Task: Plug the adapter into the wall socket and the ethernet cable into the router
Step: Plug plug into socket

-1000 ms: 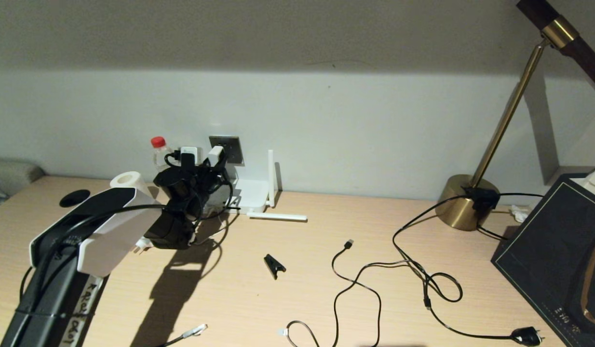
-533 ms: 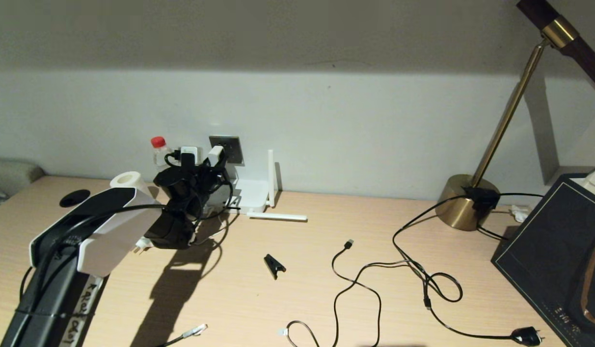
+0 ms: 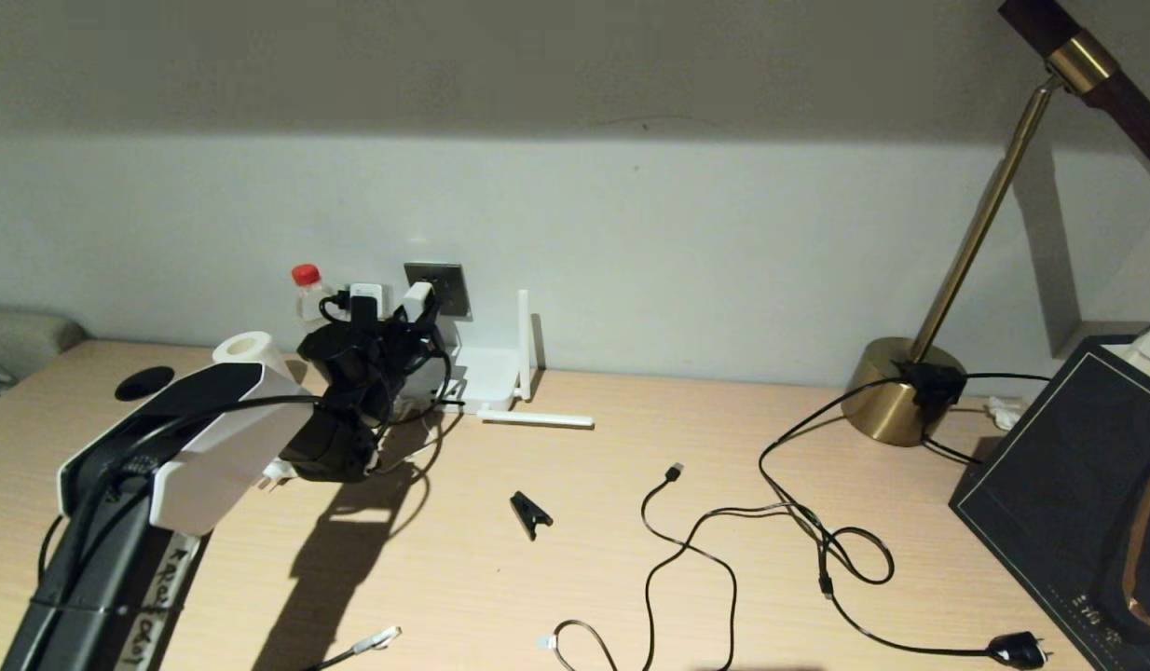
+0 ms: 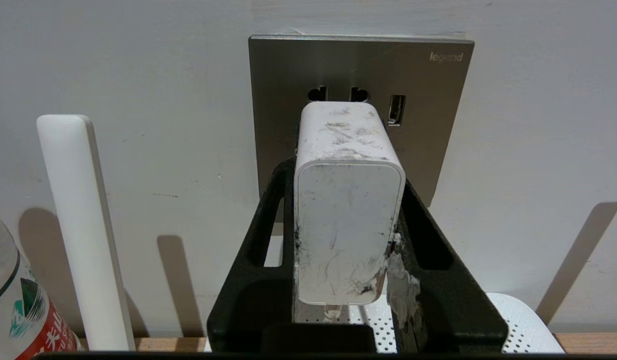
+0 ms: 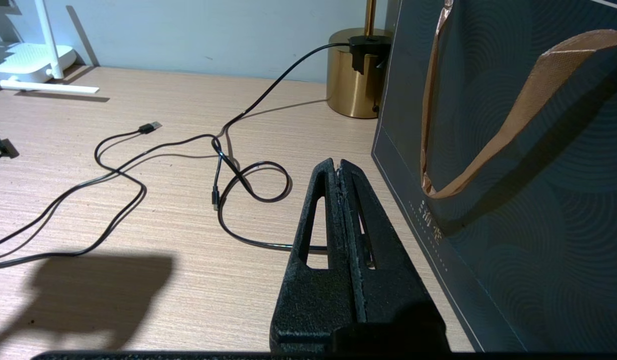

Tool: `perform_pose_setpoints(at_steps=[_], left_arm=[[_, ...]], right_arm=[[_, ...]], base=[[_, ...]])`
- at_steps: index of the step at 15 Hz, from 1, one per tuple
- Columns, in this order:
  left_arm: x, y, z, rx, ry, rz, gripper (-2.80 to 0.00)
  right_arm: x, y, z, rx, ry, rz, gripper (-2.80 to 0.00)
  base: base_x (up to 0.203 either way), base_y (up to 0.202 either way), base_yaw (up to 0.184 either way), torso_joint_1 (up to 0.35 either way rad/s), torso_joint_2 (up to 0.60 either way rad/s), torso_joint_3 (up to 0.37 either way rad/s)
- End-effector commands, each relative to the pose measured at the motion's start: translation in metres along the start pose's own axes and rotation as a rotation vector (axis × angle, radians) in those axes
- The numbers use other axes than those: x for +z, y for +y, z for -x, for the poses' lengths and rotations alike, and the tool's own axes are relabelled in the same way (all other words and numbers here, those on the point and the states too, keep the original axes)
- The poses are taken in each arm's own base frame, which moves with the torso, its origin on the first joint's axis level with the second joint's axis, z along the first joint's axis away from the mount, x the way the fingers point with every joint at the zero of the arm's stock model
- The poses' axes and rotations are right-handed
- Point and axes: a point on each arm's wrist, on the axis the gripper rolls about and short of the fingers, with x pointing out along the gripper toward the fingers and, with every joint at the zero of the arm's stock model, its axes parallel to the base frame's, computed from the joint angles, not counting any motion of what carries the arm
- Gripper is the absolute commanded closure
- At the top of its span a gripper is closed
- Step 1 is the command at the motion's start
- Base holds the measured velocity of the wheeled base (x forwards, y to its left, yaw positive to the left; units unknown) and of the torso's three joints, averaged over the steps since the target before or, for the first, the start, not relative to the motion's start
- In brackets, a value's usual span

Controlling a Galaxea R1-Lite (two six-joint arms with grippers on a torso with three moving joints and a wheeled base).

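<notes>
My left gripper (image 4: pixel 346 175) is shut on the adapter (image 4: pixel 348 210), a scuffed white block held by its sides between the black fingers (image 4: pixel 428 235). The adapter's front end is at the dark grey wall socket (image 4: pixel 428 100), just under its two round holes; the prongs are hidden. In the head view the adapter (image 3: pixel 415 300) sits against the wall socket (image 3: pixel 449 284), above the white router (image 3: pixel 486 377). The ethernet cable (image 3: pixel 375 641) lies at the table's front edge with its clear connector free. My right gripper (image 5: pixel 338 165) is shut on nothing, over the table by a dark bag.
A red-capped bottle (image 3: pixel 307 284) and a white roll (image 3: pixel 249 349) stand left of the socket. A black clip (image 3: pixel 530 513), thin black USB cables (image 3: pixel 673 550) and a black plug (image 3: pixel 1018 650) lie mid-table. A brass lamp base (image 3: pixel 896 391) and dark gift bag (image 3: pixel 1078 485) stand right.
</notes>
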Motion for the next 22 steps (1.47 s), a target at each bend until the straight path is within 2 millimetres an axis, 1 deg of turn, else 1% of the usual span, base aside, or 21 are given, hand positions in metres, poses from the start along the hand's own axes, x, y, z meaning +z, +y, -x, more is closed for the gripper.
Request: perform_pose_setpoints(at_steps=[1, 8, 13, 22], left_arm=[[0.003, -0.0002, -0.0006, -0.001, -0.012, -0.001, 0.0], [0.0033, -0.0056, -0.0009, -0.01, -0.012, 0.003, 0.0], [0.007, -0.0053, -0.005, -0.008, -0.027, 0.002, 0.0], [0.0037, -0.0045, -0.0035, 0.0, -0.018, 0.003, 0.0]], right_arm=[[-0.01, 0.0, -0.0019, 0.0, 0.035, 0.0, 0.0], [-0.01, 0.0, -0.0019, 0.0, 0.035, 0.0, 0.0], [-0.01, 0.0, -0.0019, 0.0, 0.035, -0.001, 0.0], [-0.01, 0.0001, -0.0019, 0.001, 0.035, 0.0, 0.0]], base=[[0.0, 0.0, 0.0, 0.0, 0.0, 0.0], [0.0, 0.0, 0.0, 0.0, 0.0, 0.0], [0.0, 0.0, 0.0, 0.0, 0.0, 0.0], [0.0, 0.0, 0.0, 0.0, 0.0, 0.0]])
